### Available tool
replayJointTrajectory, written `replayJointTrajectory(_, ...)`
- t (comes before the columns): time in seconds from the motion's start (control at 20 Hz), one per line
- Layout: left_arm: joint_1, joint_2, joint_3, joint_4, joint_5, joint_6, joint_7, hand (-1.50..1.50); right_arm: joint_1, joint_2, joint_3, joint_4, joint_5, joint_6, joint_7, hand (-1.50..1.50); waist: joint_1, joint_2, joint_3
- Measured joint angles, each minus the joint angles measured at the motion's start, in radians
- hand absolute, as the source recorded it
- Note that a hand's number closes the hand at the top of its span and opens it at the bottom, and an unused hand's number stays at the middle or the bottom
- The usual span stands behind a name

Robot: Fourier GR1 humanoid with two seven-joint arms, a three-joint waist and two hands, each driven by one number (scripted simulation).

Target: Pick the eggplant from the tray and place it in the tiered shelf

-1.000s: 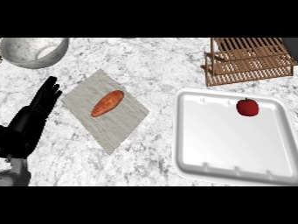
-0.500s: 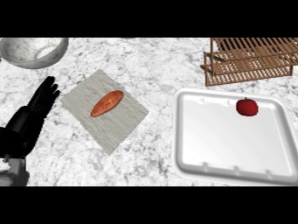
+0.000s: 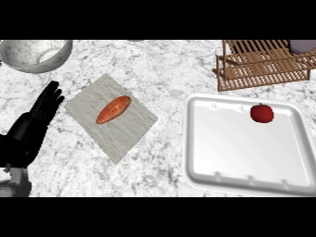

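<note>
No text, label, brand, number or sign can be read anywhere.

Surface (image 3: 167,69): white-grey marbled pattern. Tray (image 3: 242,162): plain white. Red round item (image 3: 262,113) on tray, dark stem. Mat (image 3: 112,134): grey, faint stone-like streaks. Orange-brown elongated vegetable (image 3: 113,109) on mat. Bowl (image 3: 35,54): grey-white marbled. Tiered shelf (image 3: 269,65): brown wooden slats. Purplish-grey object (image 3: 309,45) at shelf's top edge, possibly eggplant; partly cut off. Left hand (image 3: 34,125): black; forearm grey.
</note>
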Motion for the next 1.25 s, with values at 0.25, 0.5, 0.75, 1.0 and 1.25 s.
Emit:
replayJointTrajectory(0.25, 0.005, -0.005, -0.002, -0.01, -0.004, 0.0, 0.014, 0.0, -0.052, 0.012, -0.111, -0.043, -0.086, -0.032, 0.023, -1.5, -0.004, -0.003, 0.001)
replayJointTrajectory(0.5, -0.01, -0.003, 0.013, -0.008, -0.001, 0.002, 0.034, 0.0, -0.106, -0.006, -0.226, -0.099, -0.179, -0.039, 0.062, -1.5, -0.014, -0.007, 0.001)
replayJointTrajectory(0.75, 0.014, -0.008, 0.012, -0.018, -0.01, 0.004, 0.022, 0.0, -0.155, -0.07, -0.372, -0.123, -0.295, -0.028, 0.138, -1.5, -0.021, -0.011, 0.001)
replayJointTrajectory(1.0, 0.021, -0.006, 0.028, -0.002, -0.012, 0.004, 0.009, 0.0, -0.169, -0.191, -0.533, -0.117, -0.433, 0.038, 0.195, -1.5, -0.035, -0.012, 0.001)
replayJointTrajectory(1.25, 0.03, -0.016, 0.026, 0.008, -0.016, -0.001, -0.005, 0.0, -0.113, -0.338, -0.658, -0.113, -0.55, 0.176, 0.191, -1.5, -0.039, -0.011, 0.001)
